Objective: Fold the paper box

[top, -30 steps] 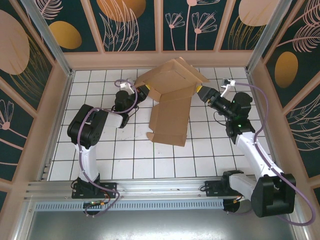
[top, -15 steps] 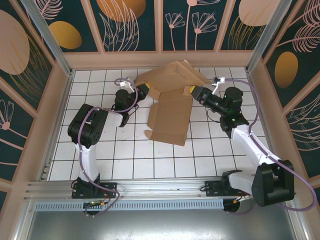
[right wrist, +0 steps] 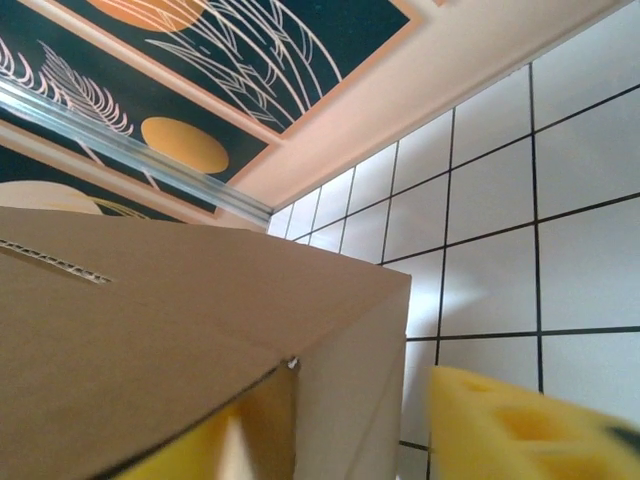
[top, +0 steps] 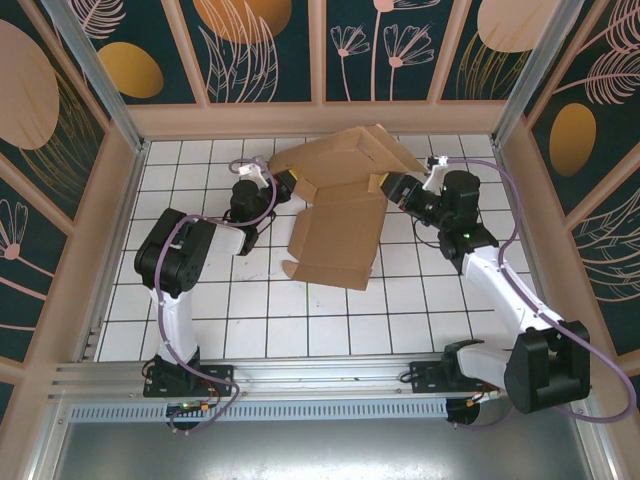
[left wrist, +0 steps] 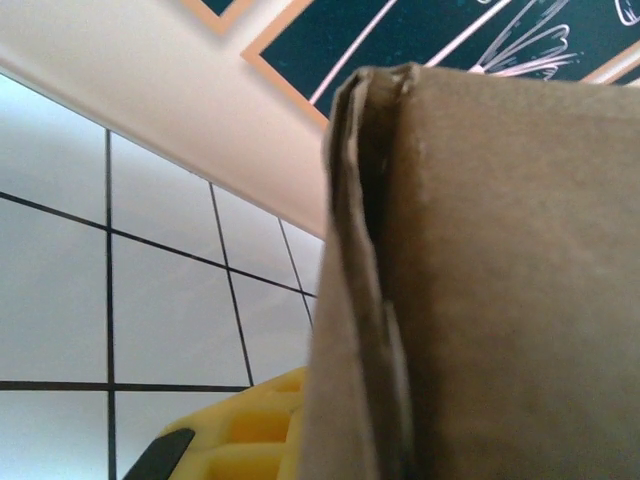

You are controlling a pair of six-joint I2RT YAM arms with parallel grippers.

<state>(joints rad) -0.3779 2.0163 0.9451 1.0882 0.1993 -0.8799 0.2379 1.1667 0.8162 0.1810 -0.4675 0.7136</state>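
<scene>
The paper box (top: 335,215) is a brown cardboard mailer, partly folded, lying at the back middle of the tiled floor with one panel raised toward the back wall. My left gripper (top: 286,181) is shut on the box's left edge. In the left wrist view the cardboard edge (left wrist: 370,300) runs down past one yellow finger (left wrist: 240,430) and hides the other. My right gripper (top: 392,185) is at the box's right side, open. In the right wrist view a box corner (right wrist: 350,340) stands between its yellow fingers (right wrist: 510,425), with a gap on the right.
The floor is white tile (top: 250,310) inside a walled enclosure. The back wall (top: 320,118) is close behind the box and the side walls (top: 100,230) flank both arms. A metal rail (top: 300,375) crosses the near edge.
My right gripper has moved left onto the box's right edge, its jaws closing and reopening. The box's flat lower panel has shifted slightly left. The left gripper has kept its grip.
</scene>
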